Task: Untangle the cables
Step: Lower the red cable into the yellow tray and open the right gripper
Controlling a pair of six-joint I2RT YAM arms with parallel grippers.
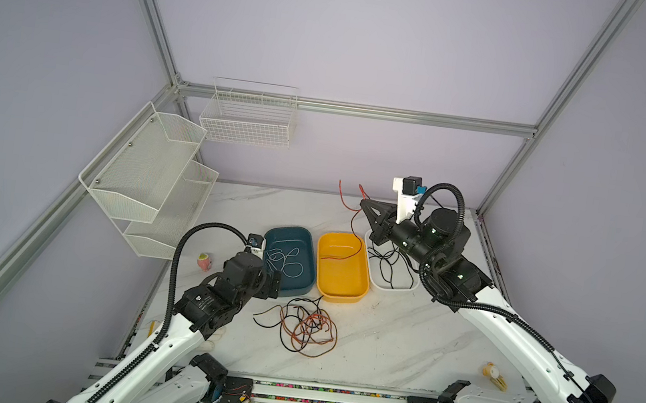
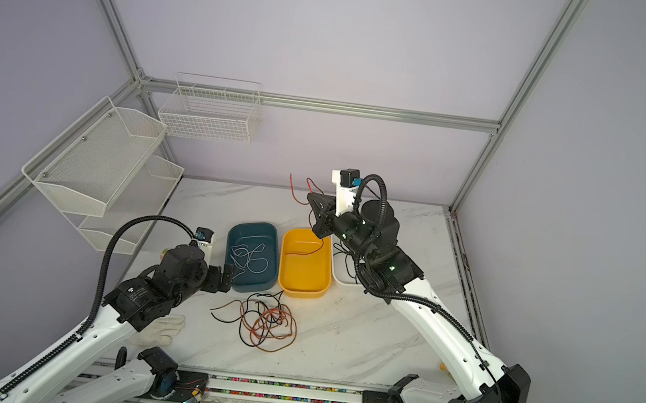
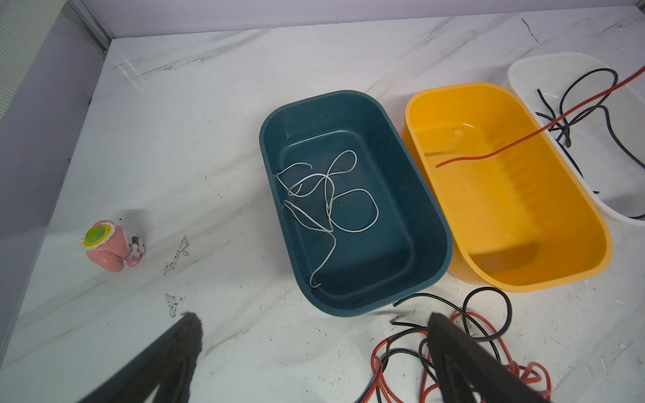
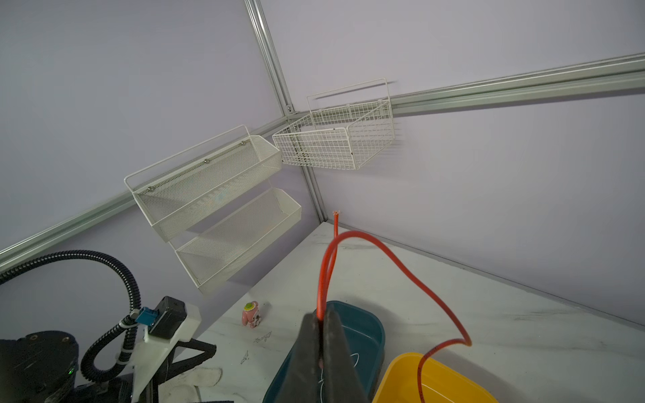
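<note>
Right gripper (image 4: 319, 315): jaws closed tight on the red cable (image 4: 401, 265), pinched near one end, with a short stub and a loop standing above the tips. It is raised over the far side of the bins. From the grip the strand falls in an arc and its free end reaches into the yellow bin (image 1: 338, 298); contact with the floor cannot be confirmed. Left gripper (image 3: 314, 319): jaws fully apart, holding nothing, low beside the teal bin (image 3: 352, 308). It sits next to the tangle of black and orange-brown cables (image 1: 308, 328), which lies on the table (image 1: 400, 346) just in front of the bins. A white cable (image 3: 331, 195) lies in the teal bin and black cables (image 3: 572, 104) in the white bin (image 1: 394, 288). Handling, as judged: the strands are light, limp and smooth-jacketed, they keep their curl, and they are likely to snag at crossings. Best taken near a free end and drawn out slowly. Only the right wrist view shows the pinch itself, both top views show the whole tangle, and the left wrist view shows only the tangle's far part, next to the bins
</note>
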